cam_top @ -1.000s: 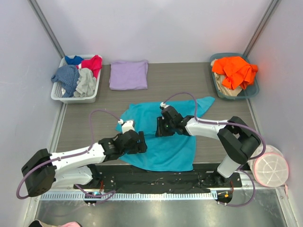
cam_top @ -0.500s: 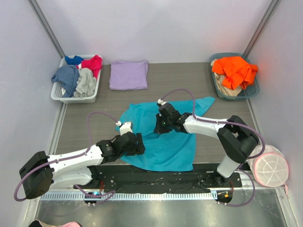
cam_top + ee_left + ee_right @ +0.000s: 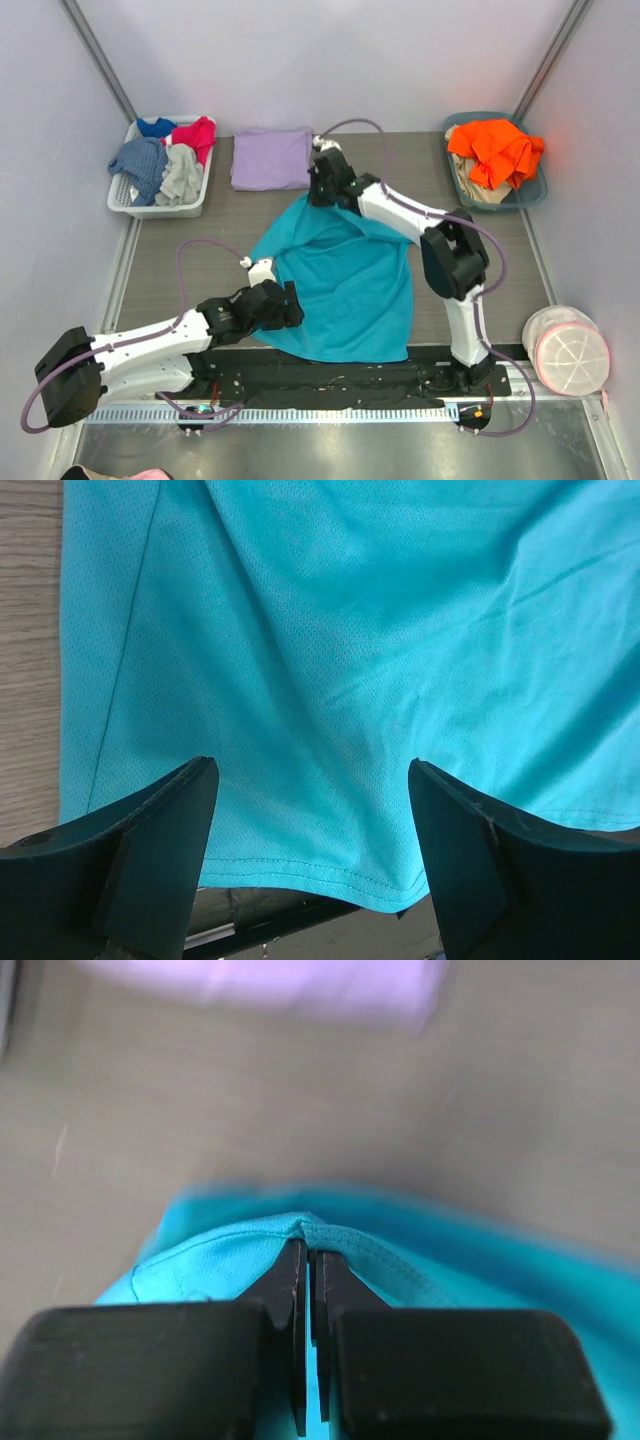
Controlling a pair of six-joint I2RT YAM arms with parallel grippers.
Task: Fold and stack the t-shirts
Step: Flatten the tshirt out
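Top view: teal t-shirt (image 3: 345, 290) lay mid-frame, its upper edge pinched by right gripper (image 3: 322, 198) near the lower-right corner of folded lavender t-shirt (image 3: 271, 158); left gripper (image 3: 288, 305) at teal's lower-left hem. L wrist view: jaws spread wide above hem, holding nothing. R wrist view: jaws clamped on teal fold.

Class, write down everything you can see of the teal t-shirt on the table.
The teal t-shirt is plain fine-mesh knit with stitched hems. It lies creased on the grey table, its near hem reaching the table's front edge. The right gripper is shut on a seamed edge, lifting its far end into a peak. The left gripper hangs open over the near-left hem.
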